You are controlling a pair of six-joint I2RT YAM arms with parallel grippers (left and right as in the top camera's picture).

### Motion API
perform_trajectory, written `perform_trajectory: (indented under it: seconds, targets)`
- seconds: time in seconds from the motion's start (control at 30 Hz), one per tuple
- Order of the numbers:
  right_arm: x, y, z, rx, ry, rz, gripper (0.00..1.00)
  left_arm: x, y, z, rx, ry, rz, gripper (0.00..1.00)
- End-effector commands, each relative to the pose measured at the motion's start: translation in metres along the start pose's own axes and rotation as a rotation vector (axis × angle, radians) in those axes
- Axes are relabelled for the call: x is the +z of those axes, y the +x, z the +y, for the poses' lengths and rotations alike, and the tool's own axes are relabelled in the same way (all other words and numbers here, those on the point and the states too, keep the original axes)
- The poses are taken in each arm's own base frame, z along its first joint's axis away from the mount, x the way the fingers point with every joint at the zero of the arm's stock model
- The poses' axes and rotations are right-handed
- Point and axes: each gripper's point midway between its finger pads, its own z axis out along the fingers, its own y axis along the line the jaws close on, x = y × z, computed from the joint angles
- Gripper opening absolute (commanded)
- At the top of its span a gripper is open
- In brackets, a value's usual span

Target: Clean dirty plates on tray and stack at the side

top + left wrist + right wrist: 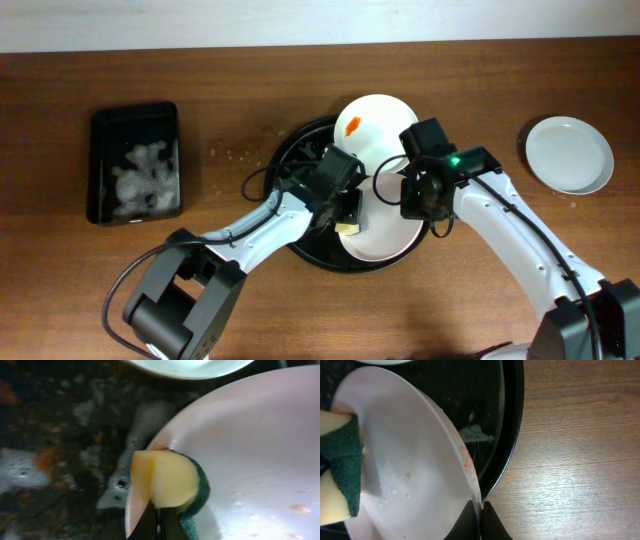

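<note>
On the round black tray lies a white plate with an orange smear, at its far edge. A second white plate is tilted over the tray's near side. My right gripper is shut on this plate's rim; in the right wrist view the gripper pinches the thin edge of the plate. My left gripper is shut on a yellow and green sponge, which rests against the held plate's inner face near its rim. Small orange specks dot that plate.
A clean white plate sits alone on the table at the right. A black rectangular tray holding foamy clumps stands at the left. The round tray's floor is wet and spotted. Bare wood table lies right of the tray.
</note>
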Motion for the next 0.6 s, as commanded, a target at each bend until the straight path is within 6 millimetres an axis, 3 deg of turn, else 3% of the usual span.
perform_trajectory:
  seconds: [0.0, 0.17, 0.37, 0.43, 0.5, 0.57]
  targets:
    - [-0.020, -0.014, -0.005, 0.011, 0.026, -0.063, 0.04, 0.001, -0.009, 0.028, 0.015, -0.155, -0.045, 0.01]
    - [-0.020, -0.013, -0.010, 0.005, 0.061, -0.063, 0.04, -0.003, -0.017, 0.030, 0.007, -0.164, -0.060, 0.01]
    - [-0.022, -0.016, -0.023, 0.004, 0.131, -0.085, 0.04, -0.032, -0.048, 0.027, -0.020, -0.137, -0.129, 0.01]
    - [-0.022, -0.016, -0.023, 0.001, 0.131, -0.085, 0.04, -0.039, -0.051, 0.017, -0.022, -0.076, -0.132, 0.01]
    - [-0.022, -0.016, -0.023, 0.001, 0.131, -0.084, 0.04, -0.040, -0.048, -0.007, -0.026, 0.057, -0.103, 0.01]
    - [-0.022, -0.015, -0.021, 0.000, 0.126, -0.082, 0.04, -0.040, -0.047, -0.013, -0.082, 0.094, -0.093, 0.00]
